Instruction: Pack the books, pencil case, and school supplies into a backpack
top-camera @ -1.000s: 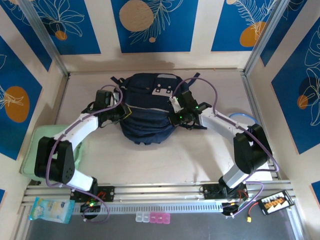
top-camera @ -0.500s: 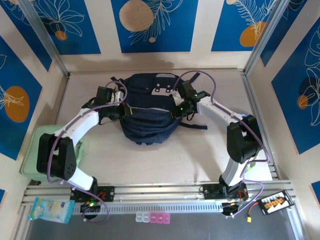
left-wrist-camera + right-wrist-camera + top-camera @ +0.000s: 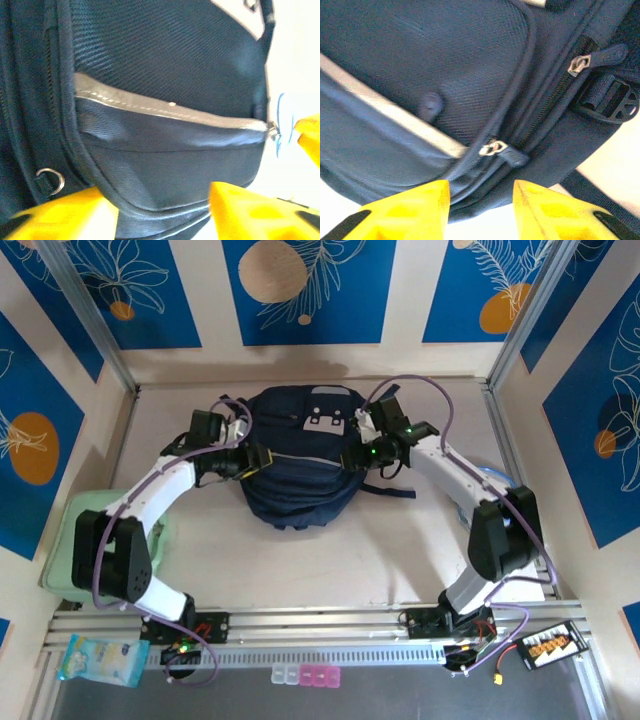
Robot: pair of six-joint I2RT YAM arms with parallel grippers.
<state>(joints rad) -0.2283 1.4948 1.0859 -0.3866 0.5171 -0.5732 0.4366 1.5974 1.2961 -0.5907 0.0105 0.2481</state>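
Note:
The navy backpack (image 3: 298,455) lies flat in the middle of the table, zips closed, its grey stripe (image 3: 170,112) running across the front pocket. My left gripper (image 3: 254,460) is at its left side, open, and the pocket's lower edge runs across the gap between the yellow fingers (image 3: 65,212). My right gripper (image 3: 360,452) is at the bag's right side, open and apart from the fabric, just below a zip pull (image 3: 495,148). The books, pencil case and school supplies are hidden.
A pale-green flat box (image 3: 70,540) sits at the left edge behind the left arm. A blue ring (image 3: 495,475) lies by the right rail. The bag's dark strap (image 3: 395,492) trails toward the right arm. Metal frame posts stand at the far corners.
Both grippers have gone from shut to open at the backpack's sides. The right arm's wrist has moved up and its elbow has swung out to the right.

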